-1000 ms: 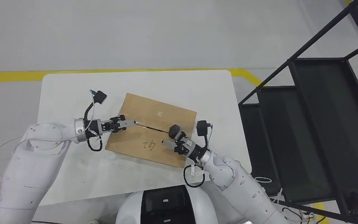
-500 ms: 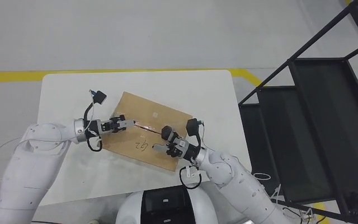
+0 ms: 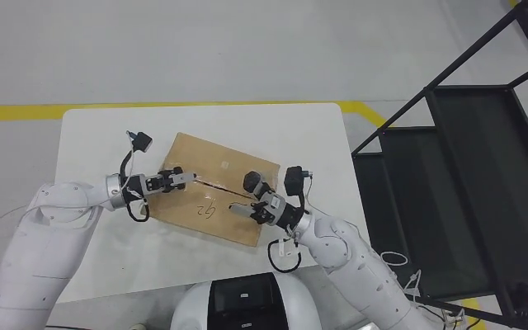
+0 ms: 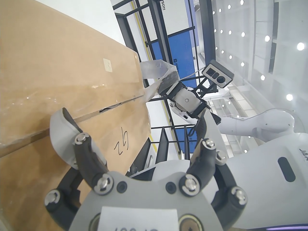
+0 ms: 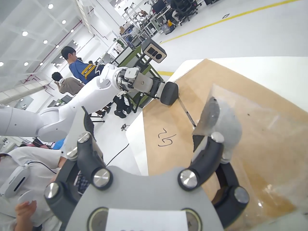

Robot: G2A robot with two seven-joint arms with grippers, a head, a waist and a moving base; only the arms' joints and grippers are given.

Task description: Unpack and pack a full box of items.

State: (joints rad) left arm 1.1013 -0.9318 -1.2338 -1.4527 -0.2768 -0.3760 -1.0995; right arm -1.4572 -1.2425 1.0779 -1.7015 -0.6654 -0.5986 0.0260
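Note:
A brown cardboard box (image 3: 216, 165) with a handwritten mark lies closed on the white table (image 3: 99, 140). Its taped centre seam (image 4: 108, 108) is slightly parted. My left gripper (image 3: 183, 176) is open at the box's left side, with one finger (image 4: 63, 126) resting on the lid beside the seam. My right gripper (image 3: 244, 194) is open over the box's near right part. A strip of clear tape (image 5: 252, 121) clings to one of its fingers (image 5: 214, 114) and trails to the seam's end (image 4: 154, 69).
A black metal stair frame (image 3: 445, 165) stands just right of the table. A yellow floor line (image 3: 49, 111) runs behind it. Bare table surface lies left of the box and along the far edge.
The box has slid and turned a little toward the left. My right gripper has swung over the lid and risen slightly with the tape; the left gripper has stayed almost in place.

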